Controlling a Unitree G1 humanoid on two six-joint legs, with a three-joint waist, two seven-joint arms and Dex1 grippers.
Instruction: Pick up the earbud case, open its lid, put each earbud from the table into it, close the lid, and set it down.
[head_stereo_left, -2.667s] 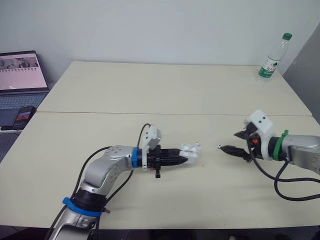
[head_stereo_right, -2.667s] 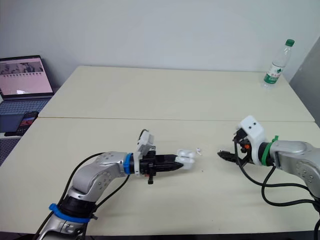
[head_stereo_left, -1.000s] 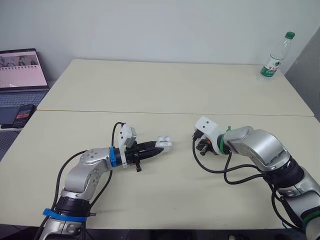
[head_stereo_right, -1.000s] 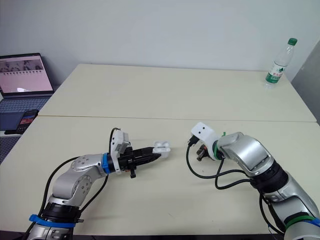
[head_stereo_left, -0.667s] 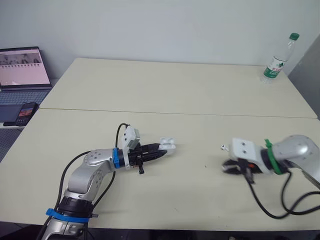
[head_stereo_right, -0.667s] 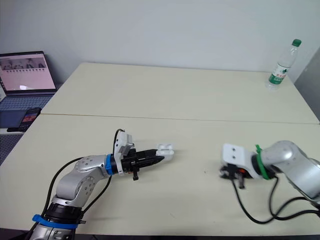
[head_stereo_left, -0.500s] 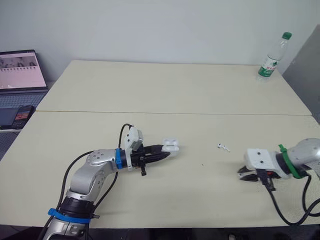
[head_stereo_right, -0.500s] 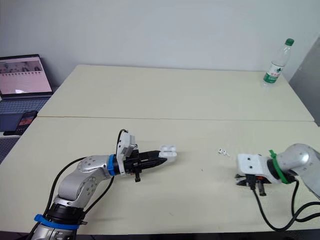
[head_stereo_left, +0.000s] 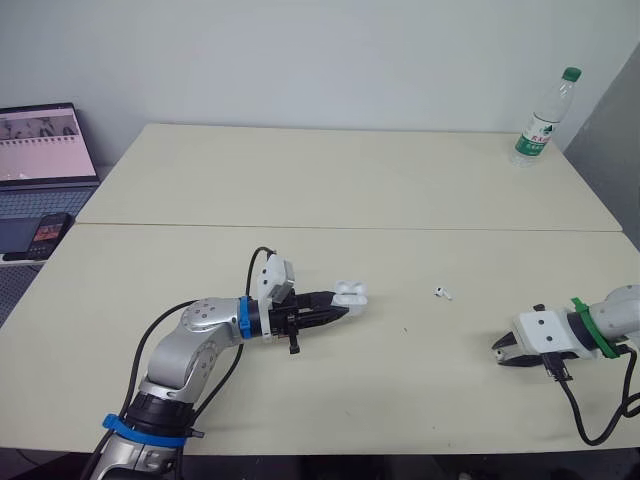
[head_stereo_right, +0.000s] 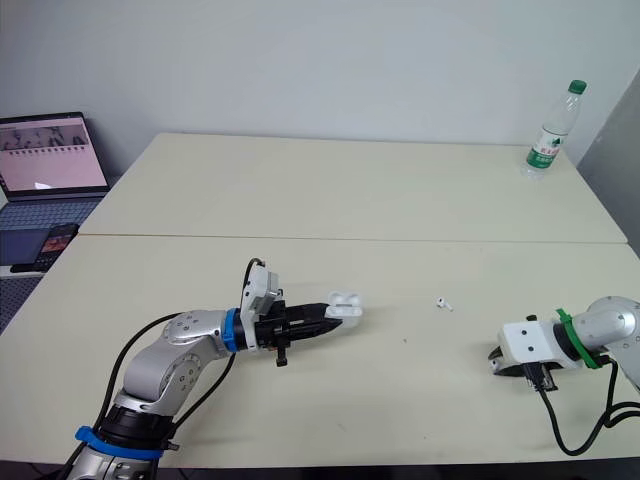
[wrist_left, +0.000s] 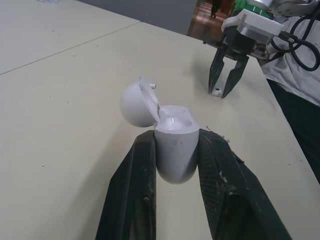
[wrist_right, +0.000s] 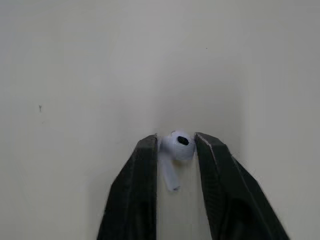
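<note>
On my head camera the left gripper (head_stereo_left: 337, 311) sits just left of the frame's centre, its two black fingers clamped on the lower body of the earbud case (wrist_left: 175, 146). The case is upright and off the table (head_stereo_left: 330, 180), its lid (wrist_left: 138, 102) swung open and tipped back on the hinge. Nothing is inside the case. At the lower right of the frame the right gripper (head_stereo_left: 499, 351) is low over the table, and my right wrist camera shows it closed on one earbud (wrist_right: 180, 141) – the white bud is pinched between both fingers, stem pointing back toward the wrist. A second earbud (head_stereo_left: 441, 293) lies loose on the table right of centre, between the two grippers and apart from both. A water bottle (head_stereo_left: 541, 117) stands at the upper right, and a laptop (head_stereo_left: 40, 150) is at the upper left edge.
</note>
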